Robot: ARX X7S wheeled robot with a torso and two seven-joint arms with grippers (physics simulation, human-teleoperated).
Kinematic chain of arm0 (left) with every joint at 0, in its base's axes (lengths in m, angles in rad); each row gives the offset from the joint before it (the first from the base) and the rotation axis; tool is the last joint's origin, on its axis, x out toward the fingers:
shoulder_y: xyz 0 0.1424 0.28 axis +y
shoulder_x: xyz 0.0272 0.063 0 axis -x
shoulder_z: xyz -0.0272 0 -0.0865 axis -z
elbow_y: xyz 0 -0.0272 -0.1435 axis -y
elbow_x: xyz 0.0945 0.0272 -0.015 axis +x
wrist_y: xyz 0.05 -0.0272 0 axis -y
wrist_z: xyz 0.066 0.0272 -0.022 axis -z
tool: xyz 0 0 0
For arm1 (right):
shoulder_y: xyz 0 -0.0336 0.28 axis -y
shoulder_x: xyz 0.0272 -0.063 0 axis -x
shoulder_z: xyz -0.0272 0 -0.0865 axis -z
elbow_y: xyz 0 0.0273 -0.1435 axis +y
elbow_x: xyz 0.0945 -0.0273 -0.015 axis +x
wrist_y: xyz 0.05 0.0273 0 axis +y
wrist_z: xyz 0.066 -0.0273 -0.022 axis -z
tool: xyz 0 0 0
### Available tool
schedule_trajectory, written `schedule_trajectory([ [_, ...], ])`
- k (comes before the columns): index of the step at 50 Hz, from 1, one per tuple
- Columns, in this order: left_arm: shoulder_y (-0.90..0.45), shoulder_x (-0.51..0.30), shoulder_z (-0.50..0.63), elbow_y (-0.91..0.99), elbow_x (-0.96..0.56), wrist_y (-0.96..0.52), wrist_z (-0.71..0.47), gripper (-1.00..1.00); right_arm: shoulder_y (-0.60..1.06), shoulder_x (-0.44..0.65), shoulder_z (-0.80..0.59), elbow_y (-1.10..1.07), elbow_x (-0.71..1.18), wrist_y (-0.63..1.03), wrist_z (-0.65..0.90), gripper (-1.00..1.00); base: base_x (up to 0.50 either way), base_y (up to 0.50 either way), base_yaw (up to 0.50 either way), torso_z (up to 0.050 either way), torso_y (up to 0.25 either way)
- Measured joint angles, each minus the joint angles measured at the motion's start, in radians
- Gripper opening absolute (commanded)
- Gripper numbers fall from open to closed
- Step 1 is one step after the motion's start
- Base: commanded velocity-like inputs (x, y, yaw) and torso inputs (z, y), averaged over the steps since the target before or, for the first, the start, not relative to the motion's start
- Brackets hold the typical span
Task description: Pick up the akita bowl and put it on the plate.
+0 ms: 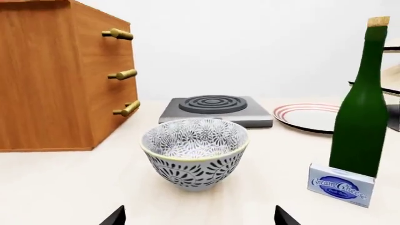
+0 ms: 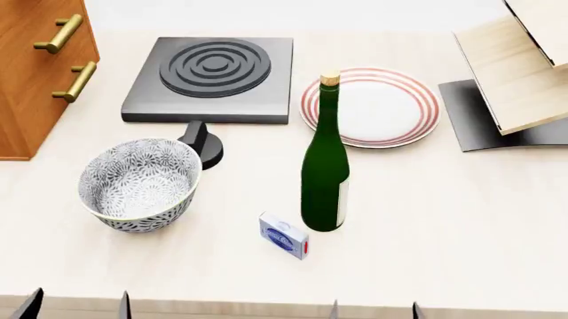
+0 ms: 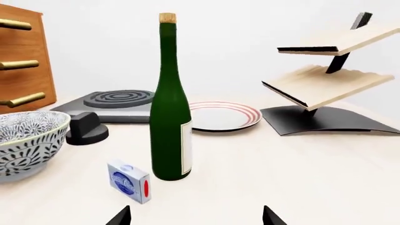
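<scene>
Left fingers (image 1: 119, 218) apart facing akita bowl (image 1: 195, 152); right fingers (image 3: 122, 218) apart.

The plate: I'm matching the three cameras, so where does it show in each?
Head view: the plate sits upper right of centre.
Left wrist view: right of middle, partly behind the green bottle.
Right wrist view: centre, behind the bottle.
Shared landmark: the green bottle.

Pale tabletop (image 2: 461, 219) bearing akita bowl (image 2: 140, 183), plate (image 2: 371, 106), burner (image 2: 213, 78), green bottle (image 2: 326, 163), cream-cheese box (image 2: 284, 235), wooden cabinet (image 2: 36, 66), tiered rack (image 2: 519, 73).
</scene>
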Motion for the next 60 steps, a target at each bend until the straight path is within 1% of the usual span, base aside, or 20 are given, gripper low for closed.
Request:
schedule_trajectory([
  [15, 0.145, -0.035, -0.026, 0.313, -0.002, 0.049, -0.059, 1.00, -0.157, 0.042, 0.015, -0.342, 0.005, -0.004, 0.054, 1.00, 0.00, 0.00, 0.00, 0.000, 0.000],
  [28, 0.313, -0.054, -0.034, 0.512, 0.040, 0.175, -0.107, 1.00, -0.318, 0.066, 0.018, -0.534, -0.029, -0.119, 0.093, 1.00, 0.00, 0.00, 0.00, 0.000, 0.000],
  [42, 0.405, -0.071, -0.028, 0.589, 0.063, 0.271, -0.135, 1.00, -0.384, 0.081, 0.002, -0.590, -0.058, -0.190, 0.116, 1.00, 0.00, 0.00, 0.00, 0.000, 0.000],
  [60, 0.411, -0.092, -0.019, 0.599, 0.051, 0.281, -0.154, 1.00, -0.396, 0.102, -0.022, -0.590, -0.046, -0.227, 0.126, 1.00, 0.00, -0.02, 0.00, 0.000, 0.000],
])
